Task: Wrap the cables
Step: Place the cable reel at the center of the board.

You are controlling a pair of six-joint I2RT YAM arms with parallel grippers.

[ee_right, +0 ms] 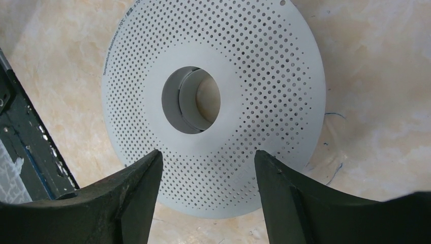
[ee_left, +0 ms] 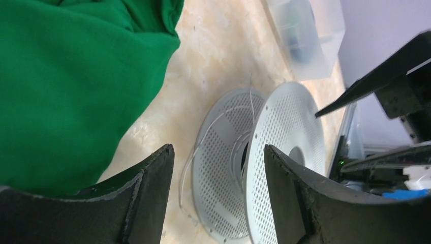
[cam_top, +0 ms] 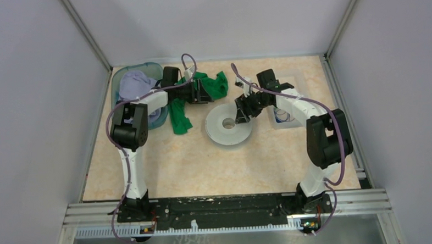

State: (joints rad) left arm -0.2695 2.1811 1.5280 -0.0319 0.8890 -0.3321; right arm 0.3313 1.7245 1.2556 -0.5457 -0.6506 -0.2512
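The step in hand is, by my reading, catching the hair-thin whitish wire so that it can be wound back between the flanges of the round pale-grey perforated spool. Doing it well is calling for a low approach by the left pincer, closing on the slack loop where it is bulging off the spool onto the counter, not on the flange itself. A gentle pinch is advisable, since so fine a strand is likely to slip or kink. The right pincer would be steadying the spool from above.

The left pincer is standing wide and holding nothing. The wire's loose loop is lying just beyond its fingertips, slightly to the side of the green cloth, with the remaining turns sitting in the spool's groove. The right pincer is also gaping wide and empty, hanging over the spool's top flange near the middle of the counter.

The dark blue cable is lying coiled inside the clear plastic box toward the counter's right edge, just beside the right arm and well apart from the left pincer.
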